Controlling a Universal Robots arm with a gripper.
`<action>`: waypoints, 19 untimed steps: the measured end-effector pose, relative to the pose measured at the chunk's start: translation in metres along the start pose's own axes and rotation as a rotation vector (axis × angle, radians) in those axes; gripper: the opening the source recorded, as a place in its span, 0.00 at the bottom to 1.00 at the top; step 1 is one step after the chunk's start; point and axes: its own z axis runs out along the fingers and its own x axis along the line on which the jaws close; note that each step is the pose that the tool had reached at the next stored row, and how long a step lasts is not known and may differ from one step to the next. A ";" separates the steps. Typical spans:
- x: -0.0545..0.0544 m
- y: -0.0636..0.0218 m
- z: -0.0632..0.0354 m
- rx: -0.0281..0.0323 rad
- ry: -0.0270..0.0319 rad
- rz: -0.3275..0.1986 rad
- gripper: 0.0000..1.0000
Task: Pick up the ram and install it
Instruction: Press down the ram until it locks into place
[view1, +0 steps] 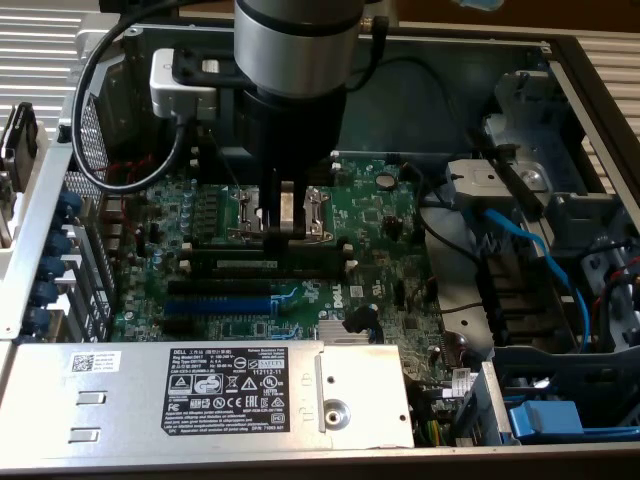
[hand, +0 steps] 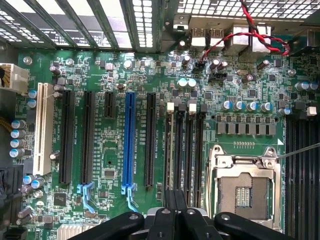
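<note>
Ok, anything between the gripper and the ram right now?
Nothing visible. The shut gripper appears to touch the ram from above; the ram sits along the black slots beside the CPU socket.

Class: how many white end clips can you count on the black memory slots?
At least 4: two close together at the ends facing the rear ports, and two at the opposite ends; the pincer may hide others.

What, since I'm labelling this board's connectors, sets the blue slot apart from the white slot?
The blue slot is bright blue, the white slot cream-white. The blue slot ends in a latch clip; the white slot shows none. The white slot looks wider than the blue slot. Both stand empty and parallel on the green motherboard.
</note>
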 end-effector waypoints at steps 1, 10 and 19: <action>0.000 0.0000 0.0001 0.0000 0.0003 0.000 0.10; 0.000 -0.0001 0.0031 -0.0002 0.0059 0.000 0.10; 0.000 -0.0002 0.0045 -0.0002 0.0112 -0.001 0.10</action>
